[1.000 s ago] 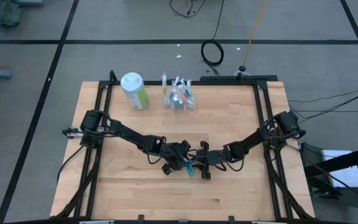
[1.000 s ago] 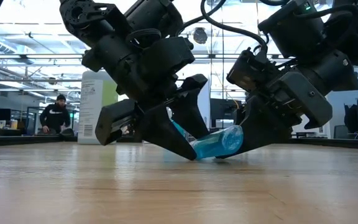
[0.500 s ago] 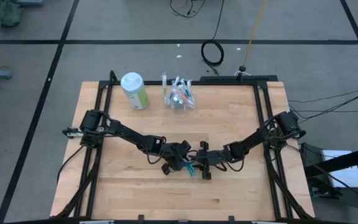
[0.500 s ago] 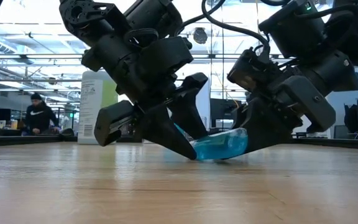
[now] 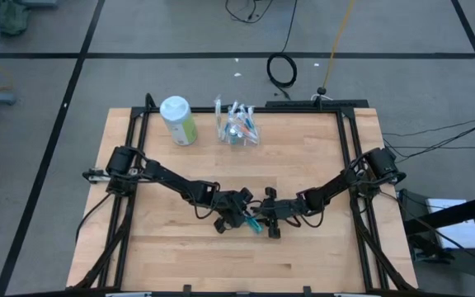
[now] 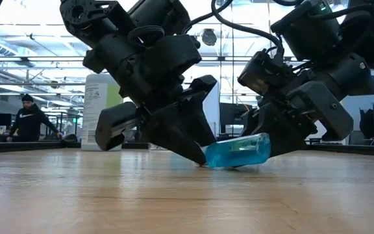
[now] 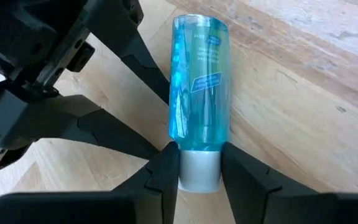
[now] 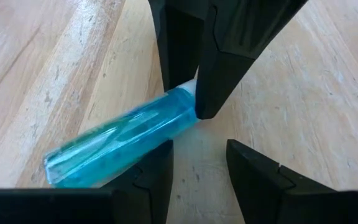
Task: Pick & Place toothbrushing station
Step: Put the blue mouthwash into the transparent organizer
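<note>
A small blue tube (image 5: 254, 223) with a white cap lies at the table's centre, between my two grippers. My left gripper (image 7: 199, 165) comes from the left and is shut on the tube's cap end. My right gripper (image 8: 197, 158) comes from the right and stands open, with nothing between its fingers. The tube's body (image 8: 117, 146) passes beside one of its fingers. At the far edge a clear cup (image 5: 237, 129) holds toothbrushes and tubes. My left gripper pinches the tube's white cap (image 7: 199, 175) between its two fingers (image 7: 166, 177). The fingers slant down from the table's left and point along the tube. The tube (image 6: 239, 151) lies almost level on the table, its flat end slightly raised. My right gripper has the tube's body (image 8: 157, 140) lying against the outer side of one finger (image 8: 151, 168), near the middle of its length.
A white and green canister (image 5: 177, 120) stands at the far left, next to the clear cup. Black rails (image 5: 349, 157) run along the table's left and right sides. Bare wood lies toward the near edge.
My left gripper's fingers have narrowed onto the tube's cap. The tube's flat end, tilted up against my right gripper a second ago, has sunk until the tube lies nearly level on the table.
</note>
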Action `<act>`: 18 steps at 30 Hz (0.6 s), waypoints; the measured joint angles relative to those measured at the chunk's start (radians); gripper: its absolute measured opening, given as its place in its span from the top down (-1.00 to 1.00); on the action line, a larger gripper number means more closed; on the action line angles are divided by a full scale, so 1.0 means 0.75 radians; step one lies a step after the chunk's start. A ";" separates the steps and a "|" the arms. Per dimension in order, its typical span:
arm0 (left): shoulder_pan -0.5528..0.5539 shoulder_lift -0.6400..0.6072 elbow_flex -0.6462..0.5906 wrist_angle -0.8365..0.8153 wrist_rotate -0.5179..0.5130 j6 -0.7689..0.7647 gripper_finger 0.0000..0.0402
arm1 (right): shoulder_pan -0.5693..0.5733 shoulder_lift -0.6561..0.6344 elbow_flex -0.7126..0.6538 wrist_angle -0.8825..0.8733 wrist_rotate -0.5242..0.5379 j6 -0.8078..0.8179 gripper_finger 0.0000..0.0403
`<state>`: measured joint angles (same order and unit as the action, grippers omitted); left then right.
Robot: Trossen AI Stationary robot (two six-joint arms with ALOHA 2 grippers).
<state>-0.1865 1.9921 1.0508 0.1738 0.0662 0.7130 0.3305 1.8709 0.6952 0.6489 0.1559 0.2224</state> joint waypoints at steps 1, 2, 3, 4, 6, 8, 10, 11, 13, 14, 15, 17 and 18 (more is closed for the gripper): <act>-0.004 -0.009 0.000 -0.008 -0.008 -0.002 0.45 | 0.000 0.000 0.000 -0.002 0.000 -0.007 0.30; -0.009 -0.016 0.000 -0.021 -0.018 -0.011 0.46 | 0.000 0.000 0.001 -0.002 0.000 -0.010 0.30; -0.015 -0.031 0.000 -0.039 -0.038 -0.022 0.48 | 0.000 0.000 0.001 -0.005 0.001 -0.014 0.30; -0.022 -0.056 -0.003 -0.073 -0.073 -0.026 0.50 | 0.000 0.000 0.001 -0.006 0.000 -0.016 0.30; -0.037 -0.125 -0.003 -0.127 -0.134 -0.019 0.53 | 0.001 0.000 0.001 -0.007 -0.001 -0.024 0.30; -0.055 -0.213 -0.001 -0.216 -0.239 0.034 0.53 | 0.001 0.000 0.002 -0.003 0.002 -0.025 0.30; -0.074 -0.303 0.000 -0.331 -0.390 0.132 0.51 | 0.002 0.000 0.002 -0.002 0.027 -0.025 0.30; -0.079 -0.346 0.000 -0.380 -0.467 0.189 0.50 | 0.002 0.000 0.002 -0.004 0.041 -0.025 0.30; -0.093 -0.432 0.000 -0.463 -0.632 0.320 0.49 | 0.003 0.001 0.002 -0.003 0.054 -0.024 0.30; -0.093 -0.473 0.000 -0.479 -0.710 0.390 0.49 | 0.003 0.001 0.002 -0.003 0.055 -0.024 0.30; -0.091 -0.508 0.000 -0.498 -0.797 0.473 0.50 | 0.003 0.001 0.002 -0.003 0.056 -0.024 0.30; -0.073 -0.551 0.000 -0.510 -0.989 0.656 0.51 | 0.003 0.001 0.002 -0.003 0.057 -0.024 0.30; -0.059 -0.561 0.000 -0.509 -1.086 0.751 0.52 | 0.003 0.001 0.002 -0.003 0.060 -0.024 0.30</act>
<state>-0.2305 1.5712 1.0509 -0.2080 -0.7484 1.2762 0.3325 1.8717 0.6964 0.6469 0.2011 0.2047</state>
